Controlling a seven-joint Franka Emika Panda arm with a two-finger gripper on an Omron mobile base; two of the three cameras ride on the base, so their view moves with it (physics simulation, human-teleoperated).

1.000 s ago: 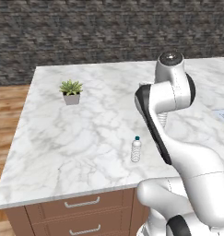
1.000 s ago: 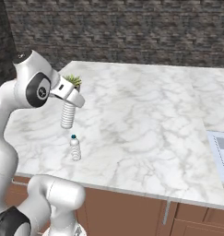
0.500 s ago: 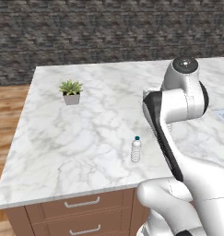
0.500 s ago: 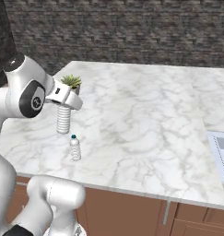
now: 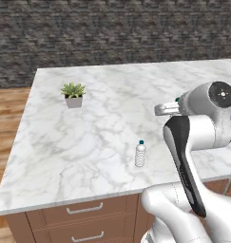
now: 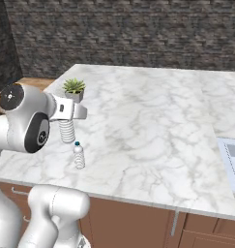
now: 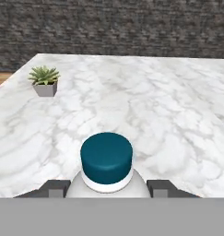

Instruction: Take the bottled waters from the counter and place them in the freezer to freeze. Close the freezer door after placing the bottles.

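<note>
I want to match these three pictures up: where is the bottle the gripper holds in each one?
Left base view: only the held bottle's teal cap peeks past the arm.
Right base view: it hangs under the hand, above the counter.
Hand view: cap up, bottom centre.
Shared landmark: potted plant.

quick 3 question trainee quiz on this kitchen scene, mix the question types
1. True or false: the hand grips a bottle lifted above the counter.
2. The second bottle is: A) lying flat B) standing upright C) in the sink.
3. What sits near the counter's far left corner?

Key: 1 true. 2 B. 3 a potted plant.
</note>
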